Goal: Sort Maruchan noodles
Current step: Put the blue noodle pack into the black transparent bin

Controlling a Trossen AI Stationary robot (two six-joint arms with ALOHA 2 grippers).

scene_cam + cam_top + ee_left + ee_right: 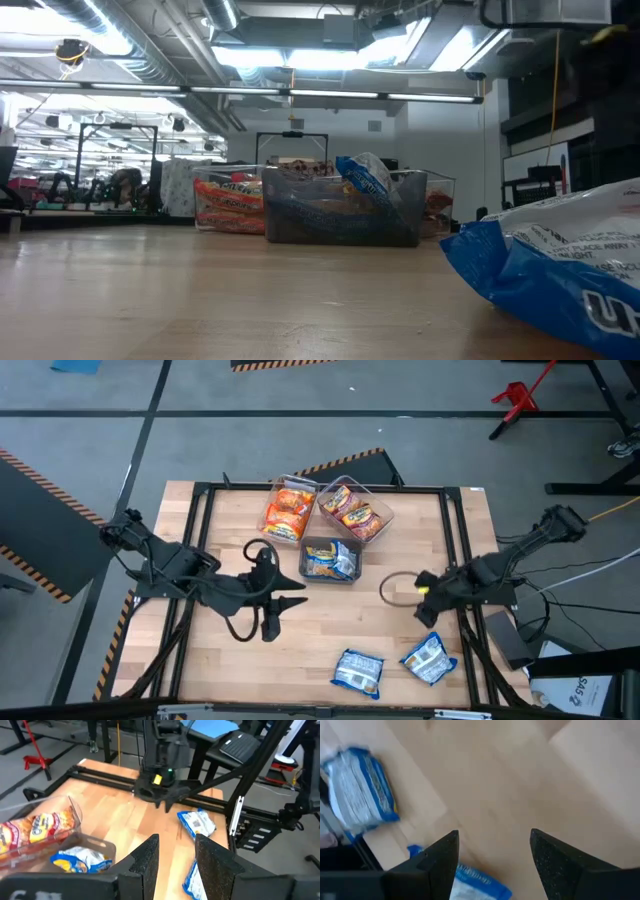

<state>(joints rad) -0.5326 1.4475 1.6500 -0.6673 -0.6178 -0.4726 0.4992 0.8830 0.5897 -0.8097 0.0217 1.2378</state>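
While my left gripper [288,603] hovers empty with its fingers apart over the middle of the bench [230,510], my right gripper [424,586] hangs at three o'clock, fingers spread, holding nothing. Two blue-and-white packets [358,671] [429,658] lie loose at five o'clock. At twelve o'clock stand three clear bins [376,500], holding orange packets [287,511], red packets [351,509] and blue packets [330,562].

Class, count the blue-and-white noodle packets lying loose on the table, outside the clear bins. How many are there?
2. One blue packet lies near the table's front edge; the other blue packet lies just right of it, below the right gripper. More blue ones sit in a bin.
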